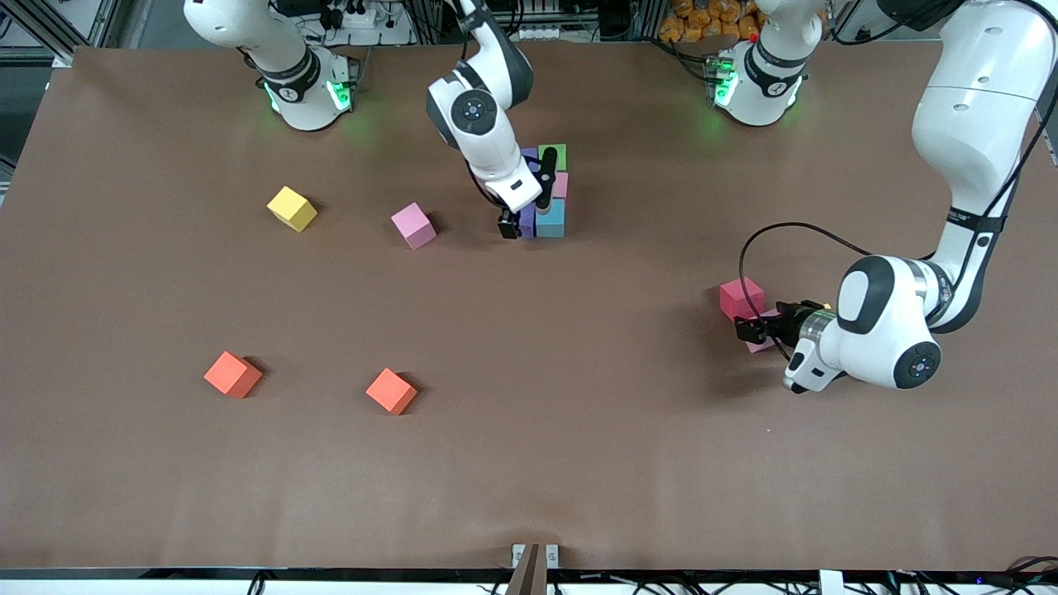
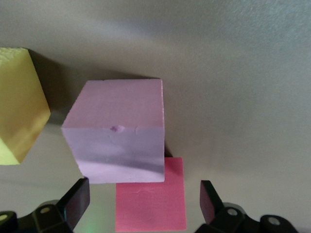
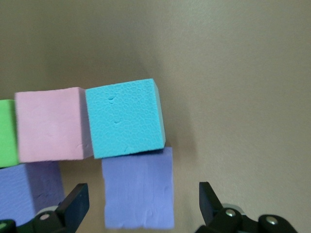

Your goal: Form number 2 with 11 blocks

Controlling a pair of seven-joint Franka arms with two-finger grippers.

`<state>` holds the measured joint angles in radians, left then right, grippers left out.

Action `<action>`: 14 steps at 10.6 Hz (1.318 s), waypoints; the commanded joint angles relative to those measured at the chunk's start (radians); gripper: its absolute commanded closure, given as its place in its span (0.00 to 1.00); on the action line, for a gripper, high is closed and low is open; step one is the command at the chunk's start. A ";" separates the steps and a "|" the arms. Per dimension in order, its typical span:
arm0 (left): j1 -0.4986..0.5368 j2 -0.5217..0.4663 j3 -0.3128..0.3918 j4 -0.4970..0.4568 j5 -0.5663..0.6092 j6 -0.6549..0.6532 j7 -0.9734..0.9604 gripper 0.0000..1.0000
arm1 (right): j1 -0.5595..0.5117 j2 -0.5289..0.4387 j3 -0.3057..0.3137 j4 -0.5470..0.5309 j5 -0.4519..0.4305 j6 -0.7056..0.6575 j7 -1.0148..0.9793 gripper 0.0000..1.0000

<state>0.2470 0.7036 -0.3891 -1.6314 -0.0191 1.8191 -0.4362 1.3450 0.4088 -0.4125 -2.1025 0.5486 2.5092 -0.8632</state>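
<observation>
1. Two orange blocks lie lower left of frame on the desk.
2. Right gripper, open, straddles a purple block in the unfinished number 2, top centre; lifting carelessly could nudge neighbours.
3. Left gripper, open, hovers over a pink block.

Brown table, orange-yellow bags past its edge, cables and plug strip

High front cam; two wrist close-ups
</observation>
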 commanded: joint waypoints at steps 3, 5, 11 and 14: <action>0.014 -0.047 -0.005 -0.051 -0.027 0.011 0.024 0.00 | -0.101 -0.055 -0.138 0.060 -0.076 -0.209 -0.142 0.00; 0.014 -0.052 -0.005 -0.048 -0.027 0.005 0.022 0.00 | -0.192 -0.054 -0.181 0.119 -0.157 -0.216 -0.221 0.00; 0.011 -0.042 -0.005 -0.050 -0.051 0.005 0.016 0.00 | -0.450 0.086 -0.181 0.317 -0.116 -0.334 -0.091 0.00; -0.005 -0.035 -0.005 -0.050 -0.055 0.005 0.008 0.00 | -0.486 0.151 -0.181 0.378 -0.072 -0.293 -0.029 0.00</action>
<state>0.2465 0.6831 -0.3938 -1.6596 -0.0434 1.8191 -0.4362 0.8826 0.5121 -0.6028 -1.7936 0.4580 2.2230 -0.9565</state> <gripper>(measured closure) 0.000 0.000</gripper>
